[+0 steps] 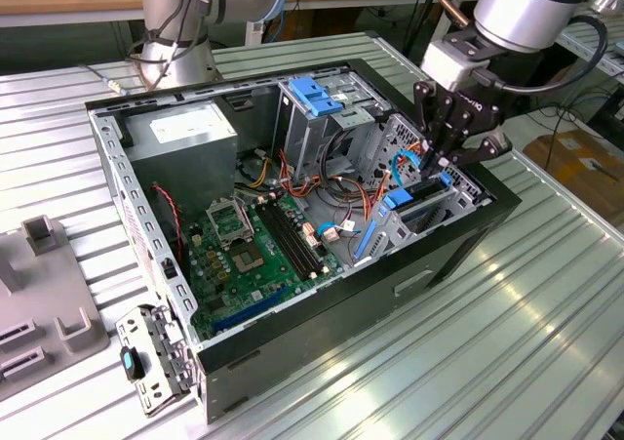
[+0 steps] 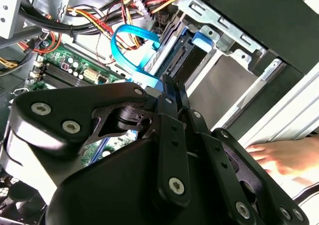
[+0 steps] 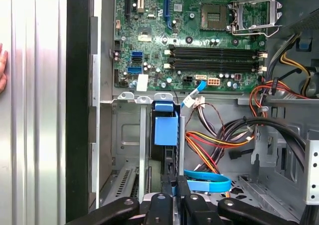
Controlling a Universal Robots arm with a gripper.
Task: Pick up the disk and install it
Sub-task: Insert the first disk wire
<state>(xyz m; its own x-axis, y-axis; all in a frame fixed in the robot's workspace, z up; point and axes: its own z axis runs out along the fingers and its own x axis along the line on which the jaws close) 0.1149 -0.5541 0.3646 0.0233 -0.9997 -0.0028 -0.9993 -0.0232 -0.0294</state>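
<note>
The hand (image 3: 174,179), shut, rests against the disk's top edge, snug within the drive bay (image 3: 124,132) walls.

You have case (image 1: 322,328) on table (image 1: 487,352), open side up. Motherboard (image 1: 249,255) on its floor; power supply (image 1: 185,133) at exterior view's left; drive cage (image 1: 317,118) mid-rear. Disk (image 3: 165,130) stands on edge inside case at exterior view's right end, your gripper (image 1: 439,167) resting shut against its top edge.

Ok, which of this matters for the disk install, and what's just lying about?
Job in hand:
the disk, standing on edge in the drive bay
the gripper, at the disk's near edge

Lying about:
the motherboard
the blue cable
the power supply
the grey fixtures
a person's hand
</note>
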